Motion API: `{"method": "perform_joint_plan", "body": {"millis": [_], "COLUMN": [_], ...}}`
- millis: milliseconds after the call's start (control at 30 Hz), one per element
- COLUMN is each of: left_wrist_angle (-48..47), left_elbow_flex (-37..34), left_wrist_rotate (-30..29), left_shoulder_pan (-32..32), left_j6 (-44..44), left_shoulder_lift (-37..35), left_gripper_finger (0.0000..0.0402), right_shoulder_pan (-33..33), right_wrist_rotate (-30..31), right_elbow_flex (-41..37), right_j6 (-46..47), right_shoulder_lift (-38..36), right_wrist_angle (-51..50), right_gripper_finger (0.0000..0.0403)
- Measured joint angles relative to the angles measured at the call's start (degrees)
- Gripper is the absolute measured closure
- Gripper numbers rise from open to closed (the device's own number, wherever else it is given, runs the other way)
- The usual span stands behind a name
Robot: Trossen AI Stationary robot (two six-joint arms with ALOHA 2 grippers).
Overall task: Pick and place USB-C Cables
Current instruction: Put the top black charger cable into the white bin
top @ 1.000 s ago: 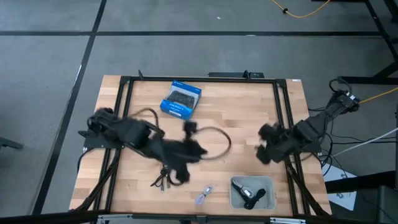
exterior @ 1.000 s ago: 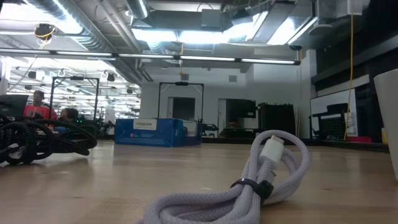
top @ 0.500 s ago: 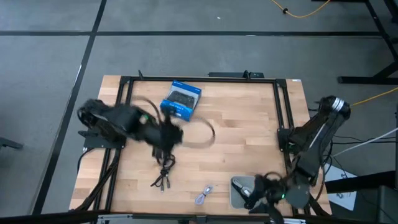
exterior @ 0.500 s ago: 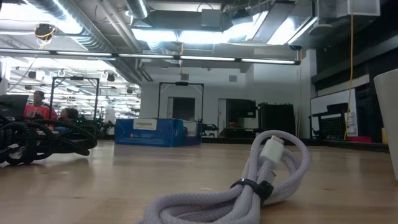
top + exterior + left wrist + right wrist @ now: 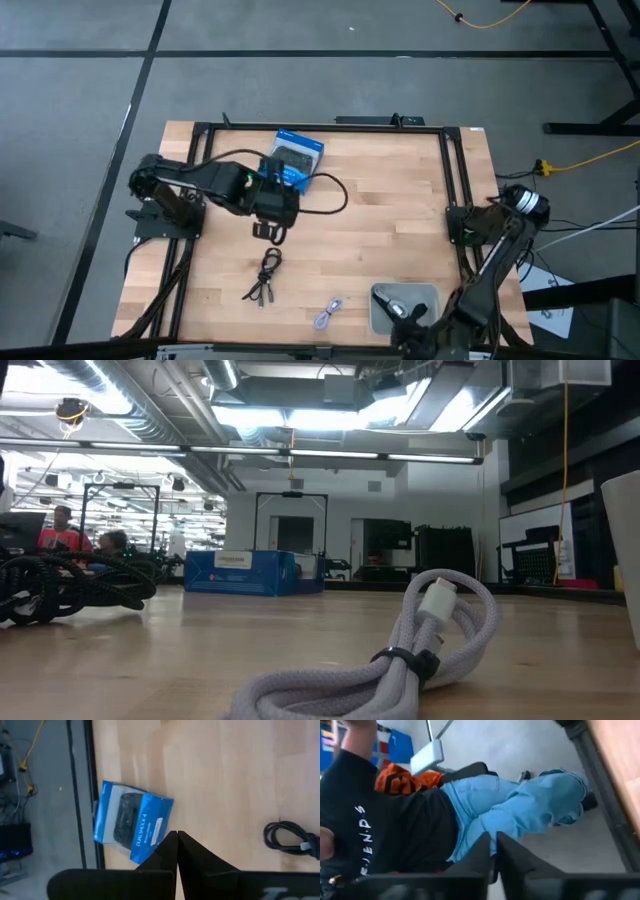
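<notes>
A black USB-C cable bundle [image 5: 265, 278] lies flat on the wooden table, seen also in the left wrist view [image 5: 292, 837] and the low view [image 5: 60, 585]. A light grey cable bundle [image 5: 327, 314] lies near the front edge [image 5: 400, 650]. More black cable [image 5: 400, 312] lies in the grey bin [image 5: 432, 296]. My left gripper [image 5: 268, 230] hangs shut [image 5: 176, 842] beside the blue box [image 5: 292, 160], touching nothing. My right gripper [image 5: 495, 847] is shut and empty, folded down at the table's near right corner, beside the bin.
The blue box [image 5: 132, 827] lies at the far middle of the table. A black frame rail [image 5: 455, 190] runs along the table's sides. A person in jeans and a black shirt [image 5: 470, 815] is beyond the near edge. Bare wood lies mid-table.
My left gripper has gone slightly down and toward the far edge, from over the black cable bundle to beside the blue box; the bundle stays on the table. My right arm has swung from mid-right toward the near edge and folded down by the bin.
</notes>
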Motion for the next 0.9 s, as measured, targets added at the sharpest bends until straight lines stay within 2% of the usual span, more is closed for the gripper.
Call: {"method": "perform_joint_plan", "body": {"millis": [67,200,333,533,700,900], "left_wrist_angle": [1.43,2.17,3.60,3.66,3.66,3.66], "left_elbow_flex": [-1.82,-3.73,-5.36,-5.47,-5.47,-5.47], "left_wrist_rotate": [-0.17,-0.33,0.87,7.55,7.50,7.61], "left_shoulder_pan": [0.83,2.24,4.39,7.72,10.17,12.33], "left_j6": [0.13,1.60,4.10,6.53,8.09,8.14], "left_shoulder_lift": [-0.52,-0.31,-0.39,-0.41,-0.41,-0.41], "left_gripper_finger": [0.0401,0.0401,0.0401,0.0401,0.0401,0.0401], "right_shoulder_pan": [0.00,0.00,-0.02,-0.11,-0.15,-0.41], "right_wrist_rotate": [-1.17,-3.71,-7.27,-9.96,-9.80,-9.76], "right_elbow_flex": [3.47,8.92,9.97,10.06,10.06,10.06], "right_j6": [0.00,0.02,1.55,4.42,4.35,4.33], "right_shoulder_lift": [1.69,4.48,6.16,7.72,8.05,8.09], "right_wrist_angle": [-4.09,-14.30,-20.72,-22.98,-23.82,-30.24], "right_gripper_finger": [0.0393,0.0398,0.0399,0.0401,0.0400,0.0401]}}
